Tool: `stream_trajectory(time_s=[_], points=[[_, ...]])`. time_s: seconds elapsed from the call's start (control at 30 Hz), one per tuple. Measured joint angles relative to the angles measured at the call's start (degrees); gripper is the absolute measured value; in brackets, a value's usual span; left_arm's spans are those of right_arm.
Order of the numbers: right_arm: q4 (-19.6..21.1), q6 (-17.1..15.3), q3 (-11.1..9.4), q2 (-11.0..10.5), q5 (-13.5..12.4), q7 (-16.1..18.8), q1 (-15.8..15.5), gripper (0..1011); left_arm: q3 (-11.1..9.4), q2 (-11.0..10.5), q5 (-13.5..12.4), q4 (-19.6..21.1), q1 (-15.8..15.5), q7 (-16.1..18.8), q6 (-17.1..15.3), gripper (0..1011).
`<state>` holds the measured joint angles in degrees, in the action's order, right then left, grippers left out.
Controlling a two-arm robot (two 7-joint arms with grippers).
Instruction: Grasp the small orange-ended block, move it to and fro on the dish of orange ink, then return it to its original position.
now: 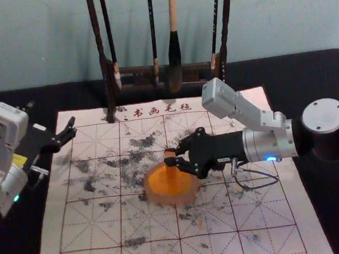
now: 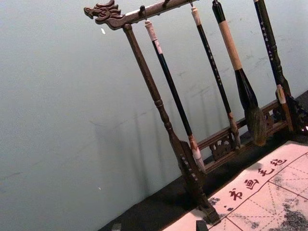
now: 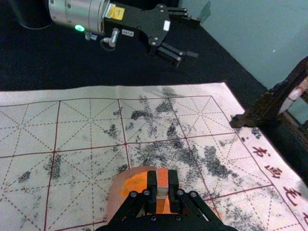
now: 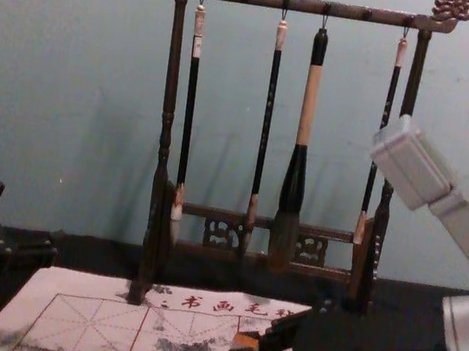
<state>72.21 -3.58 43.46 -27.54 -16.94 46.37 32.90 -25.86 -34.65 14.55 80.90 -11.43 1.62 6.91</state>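
My right pincer [image 1: 170, 157] reaching inward, fingers clamped, my left pincer [image 1: 51, 113] out to the side, fingers spread apart

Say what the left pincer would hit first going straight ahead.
The left pincer would probably meet the wall, passing left of the brush rack; depth is unclear, so it might clip the rack.

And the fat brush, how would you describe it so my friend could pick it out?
At the back stands a dark wooden rack with four hanging brushes. The fat brush is third from the robot's left. Only it has a pale handle, a swollen black neck and bulky bristles.
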Motion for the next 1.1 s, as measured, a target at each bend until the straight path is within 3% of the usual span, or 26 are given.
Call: stream_trajectory(time_s=[0.2, 0.5, 0.8, 1.1], points=[[1.1, -1.2, -1.2, -0.2, -1.4, -0.7, -0.6, 124, 0.0, 0.0, 0.0, 0.0, 0.0, 0.0, 0.0, 1001], [6.5, -6.1, -5.8, -1.4, -6.9, -5.0, -3.7, 124, 0.0, 0.0, 0.0, 0.0, 0.0, 0.0, 0.0, 1001], [16.2, -12.2, -13.5, -3.7, -14.0, -15.9, -10.3, 124, 0.0, 0.0, 0.0, 0.0, 0.0, 0.0, 0.0, 1001], [22.6, -12.6, -18.6, -5.8, -16.6, -22.8, -16.3, 124, 0.0, 0.0, 0.0, 0.0, 0.0, 0.0, 0.0, 1001]])
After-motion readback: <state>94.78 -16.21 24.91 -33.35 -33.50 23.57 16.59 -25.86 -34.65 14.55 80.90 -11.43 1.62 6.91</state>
